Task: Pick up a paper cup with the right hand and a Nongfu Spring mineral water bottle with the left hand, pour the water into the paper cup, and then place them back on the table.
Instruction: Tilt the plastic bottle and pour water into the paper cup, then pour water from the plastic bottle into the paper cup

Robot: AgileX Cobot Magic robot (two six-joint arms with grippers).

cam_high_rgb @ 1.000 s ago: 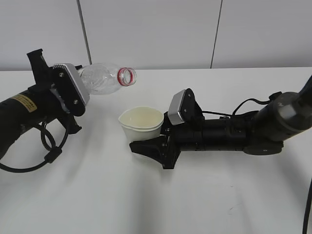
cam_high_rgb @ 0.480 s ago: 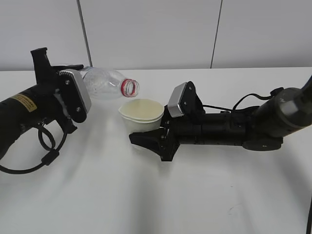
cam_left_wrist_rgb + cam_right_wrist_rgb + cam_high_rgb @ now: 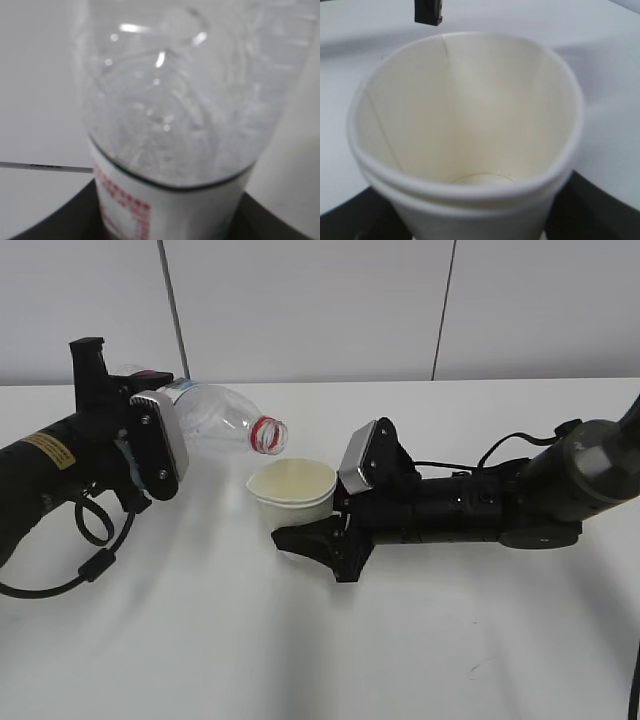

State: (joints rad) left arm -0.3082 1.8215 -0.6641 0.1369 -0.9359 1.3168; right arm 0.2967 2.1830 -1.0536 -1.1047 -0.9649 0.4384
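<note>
Left hand: toward the surface's left edge, fingers clamped on the bottle's labelled body
Bottle: lifted off the surface, tipped mouth-down to the right, open red-ringed neck just above the cup's left rim
Paper cup: mid-surface, upright, rim squeezed slightly oval
Right hand: reaching in from the right edge, fingers closed on the cup's wall

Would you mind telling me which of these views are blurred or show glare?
Left wrist view: the bottle fills the frame, soft and out of focus, with small bright glints. Right wrist view: the paper cup is slightly soft but readable. Exterior view: sharp, evenly lit, faint shadows on the table.
</note>
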